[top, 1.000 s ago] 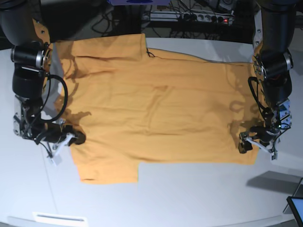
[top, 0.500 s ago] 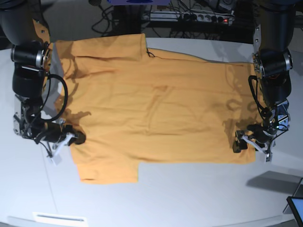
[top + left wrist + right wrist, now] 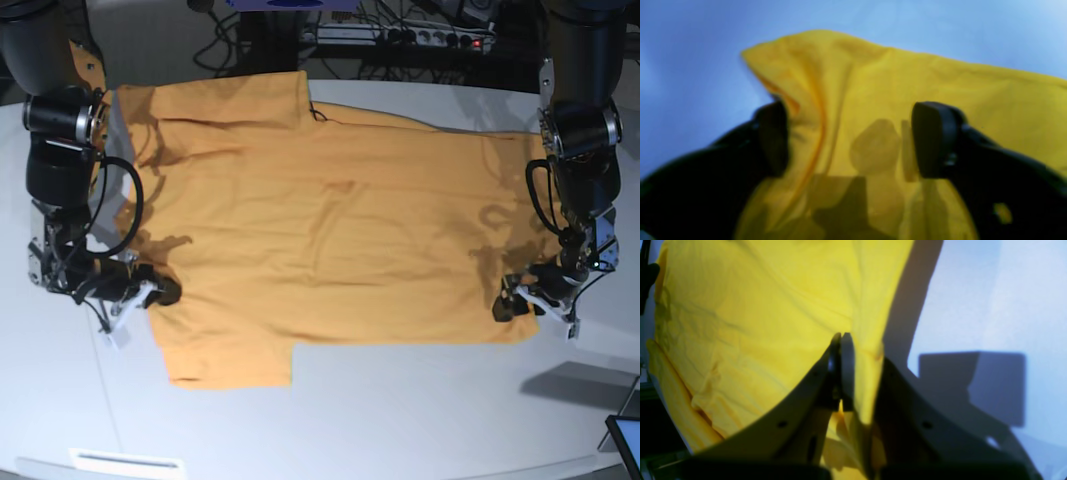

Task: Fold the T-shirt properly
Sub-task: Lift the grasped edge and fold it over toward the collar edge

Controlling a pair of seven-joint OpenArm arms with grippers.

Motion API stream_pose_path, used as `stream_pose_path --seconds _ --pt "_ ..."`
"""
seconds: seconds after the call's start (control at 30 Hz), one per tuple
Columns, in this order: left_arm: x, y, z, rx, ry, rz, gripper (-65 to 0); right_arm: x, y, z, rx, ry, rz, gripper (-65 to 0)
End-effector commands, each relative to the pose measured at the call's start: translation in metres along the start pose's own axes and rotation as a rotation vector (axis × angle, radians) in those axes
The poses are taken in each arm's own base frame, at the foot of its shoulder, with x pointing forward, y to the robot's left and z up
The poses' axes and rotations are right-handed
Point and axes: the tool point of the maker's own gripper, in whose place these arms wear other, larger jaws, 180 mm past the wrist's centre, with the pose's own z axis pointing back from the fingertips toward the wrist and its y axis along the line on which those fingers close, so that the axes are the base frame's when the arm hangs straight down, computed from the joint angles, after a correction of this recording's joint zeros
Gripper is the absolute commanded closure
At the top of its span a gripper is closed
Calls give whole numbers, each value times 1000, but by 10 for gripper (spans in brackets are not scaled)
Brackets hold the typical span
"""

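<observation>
T-shirt (image 3: 320,220) cloth lies spread flat on the white table (image 3: 400,410), with 1 arm at each of its 2 side edges. Right gripper (image 3: 841,340) has its 2 fingers pressed together, pinching a fold of the shirt's edge that rises between them. Left gripper (image 3: 850,140) has its 2 dark pads (image 3: 933,140) spread apart, a raised corner of the yellow cloth bunched between them and touching the pad on the wrist view's left.

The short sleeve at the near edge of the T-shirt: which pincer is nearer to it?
Right. The right pincer is shut on the T-shirt just above that sleeve; the left pincer stands open at the opposite bottom corner.
</observation>
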Motion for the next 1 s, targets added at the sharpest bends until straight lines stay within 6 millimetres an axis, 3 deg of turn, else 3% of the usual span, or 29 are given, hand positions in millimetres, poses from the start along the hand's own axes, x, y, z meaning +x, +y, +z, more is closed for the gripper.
stream_pose_path --seconds 0.0,0.13,0.23,0.47,0.63,0.97 --pt "32 3 6 0 -72 -16 -366 4 -6 6 -33 18 26 0" --pt "33 9 10 13 -75 -17 -96 4 -7 6 -33 20 25 0" --pt "34 10 10 15 -78 -17 -8 0 -7 6 -34 25 22 0" --pt "42 21 18 35 -108 -24 0 -2 -8 6 -36 26 23 0" --pt "52 27 25 49 -123 -50 0 11 -2 16 -52 -20 92 0" --pt "45 26 43 57 -128 -180 0 16 0 18 -56 -33 113 0"
